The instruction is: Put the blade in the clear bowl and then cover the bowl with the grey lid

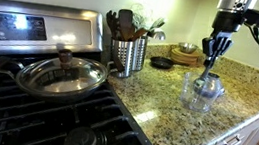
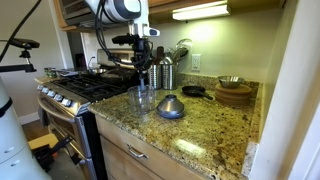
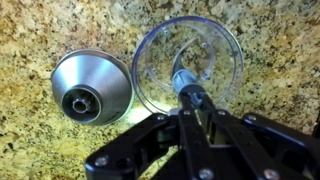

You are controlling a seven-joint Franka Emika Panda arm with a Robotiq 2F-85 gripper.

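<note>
Black two-finger gripper (image 3: pixel 196 108) pinches the slim grey blade (image 3: pixel 184 80) over the clear round plastic bowl (image 3: pixel 150 50) — light, stiff, probably slick — best held at its stem.

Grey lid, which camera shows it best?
The wrist view: the grey lid is large in the frame, seen from above, rim and centre clear, beside the clear bowl. In both exterior views it is only a small dome on the counter.
</note>
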